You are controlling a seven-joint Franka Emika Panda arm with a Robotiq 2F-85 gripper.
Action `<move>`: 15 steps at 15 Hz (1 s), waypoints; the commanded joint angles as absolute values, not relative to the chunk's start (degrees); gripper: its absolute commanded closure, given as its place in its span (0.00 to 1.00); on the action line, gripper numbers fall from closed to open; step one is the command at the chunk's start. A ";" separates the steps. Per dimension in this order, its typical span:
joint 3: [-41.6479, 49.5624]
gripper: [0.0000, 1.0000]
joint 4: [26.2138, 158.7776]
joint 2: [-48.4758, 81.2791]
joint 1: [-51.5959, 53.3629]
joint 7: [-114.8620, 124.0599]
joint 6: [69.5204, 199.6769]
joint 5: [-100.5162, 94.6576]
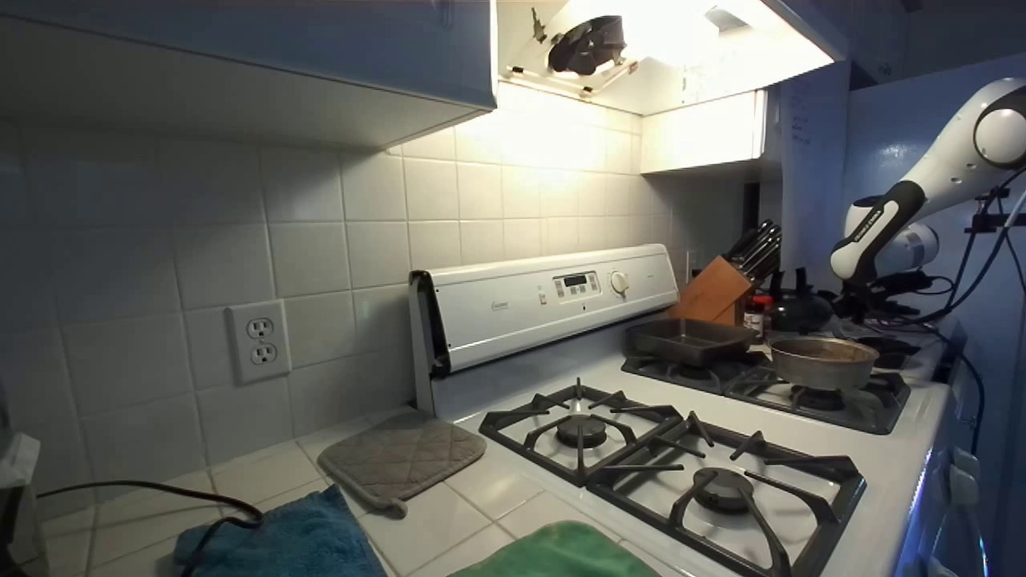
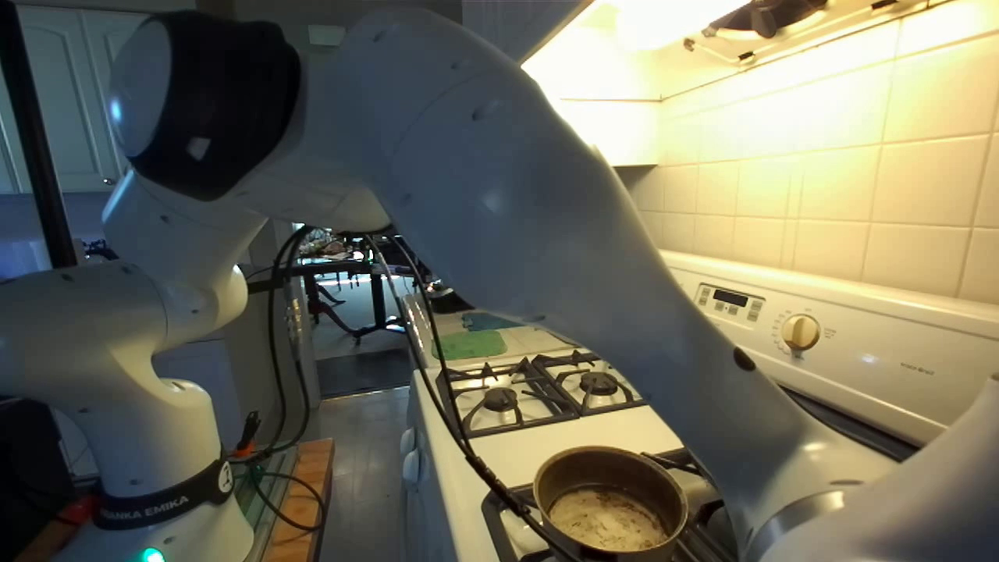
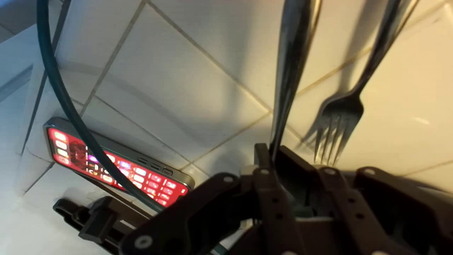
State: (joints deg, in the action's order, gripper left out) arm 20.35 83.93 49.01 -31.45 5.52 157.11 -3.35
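Note:
In the wrist view my gripper (image 3: pixel 272 151) is nearly closed, with its fingertips pinching the narrow end of a slim metal utensil (image 3: pixel 293 53). The utensil stretches up and out of the frame, so its kind is not clear. A metal fork (image 3: pixel 341 106) is just right of it, raised above the tiled counter (image 3: pixel 219 106), tines toward the gripper and apart from the fingers. In an exterior view the gripper is a small dark shape (image 1: pixel 851 304) beyond the stove, its fingers and the utensil not distinguishable. In the remaining exterior view the arm shows but the gripper does not.
A phone with a red screen (image 3: pixel 155 184) lies left of the gripper under a dark green cable (image 3: pixel 67 99), near a black clip-like part (image 3: pixel 102 221). A pot (image 1: pixel 817 370), baking pan (image 1: pixel 685 343) and knife block (image 1: pixel 709 292) stand near the arm. The hood overhangs the stove.

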 commanded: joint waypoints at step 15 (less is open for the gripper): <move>19.16 0.97 102.78 32.35 -27.50 -3.22 160.24 -3.74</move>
State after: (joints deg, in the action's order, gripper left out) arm 19.87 97.07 37.04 -28.12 -0.83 158.59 -3.53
